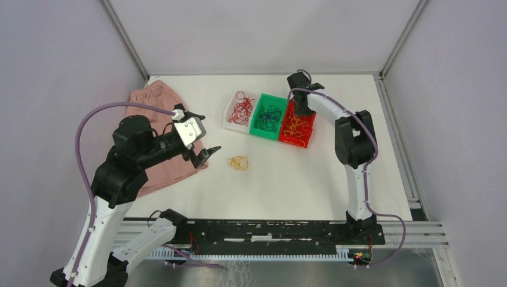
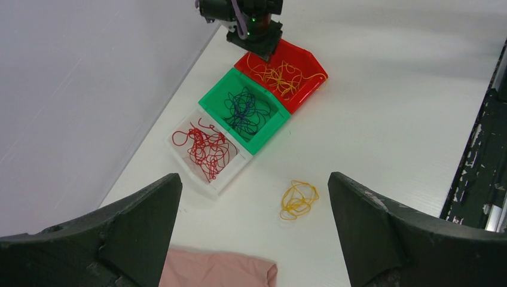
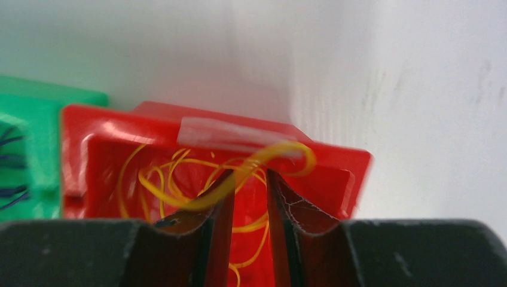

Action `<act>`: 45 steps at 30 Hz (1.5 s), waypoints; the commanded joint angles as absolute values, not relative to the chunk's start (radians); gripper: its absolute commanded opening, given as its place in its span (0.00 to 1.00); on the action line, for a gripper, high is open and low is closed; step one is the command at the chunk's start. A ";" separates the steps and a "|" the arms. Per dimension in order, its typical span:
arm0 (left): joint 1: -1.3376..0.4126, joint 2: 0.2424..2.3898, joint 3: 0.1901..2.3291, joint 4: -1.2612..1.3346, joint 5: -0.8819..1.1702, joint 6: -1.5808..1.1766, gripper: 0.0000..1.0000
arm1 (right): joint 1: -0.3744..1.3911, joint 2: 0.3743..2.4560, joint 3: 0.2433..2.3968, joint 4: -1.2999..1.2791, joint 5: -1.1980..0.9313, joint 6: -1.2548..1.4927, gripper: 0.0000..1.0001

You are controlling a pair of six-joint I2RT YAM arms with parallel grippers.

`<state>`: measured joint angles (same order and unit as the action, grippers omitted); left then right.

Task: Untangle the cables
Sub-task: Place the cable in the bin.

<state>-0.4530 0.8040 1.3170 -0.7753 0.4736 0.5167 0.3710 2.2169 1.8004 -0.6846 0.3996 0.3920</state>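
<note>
R claw part open at loose yellow strand over red bin; cables evidently sorted by colour. L claw spread above loose yellow bundle on tabletop, prob. next pick.

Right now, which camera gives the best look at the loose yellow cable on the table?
Left wrist. The loose yellow cable sits large and unobstructed there, its loops distinct. Top external shows only a small tangle on the table. Right wrist misses it, showing mostly the red bin and its own yellow cables.
</note>
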 commanded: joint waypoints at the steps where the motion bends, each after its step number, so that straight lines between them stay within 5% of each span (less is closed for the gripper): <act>1: -0.451 0.796 1.321 -0.739 0.488 0.564 0.99 | 0.360 2.036 1.860 -0.712 0.332 0.403 0.32; 17: -0.450 0.804 1.323 -0.753 0.478 0.571 0.99 | 0.358 2.163 2.095 -0.777 0.294 0.422 0.39; 25: -0.451 0.809 1.325 -0.758 0.471 0.584 0.99 | 0.267 2.246 2.184 -0.752 0.151 0.372 0.68; 31: -0.451 0.814 1.323 -0.758 0.479 0.586 0.99 | 0.165 2.257 2.107 -0.662 -0.218 0.419 0.69; 45: -0.450 0.810 1.339 -0.762 0.475 0.592 0.99 | 0.124 2.327 2.081 -0.654 -0.469 0.479 0.64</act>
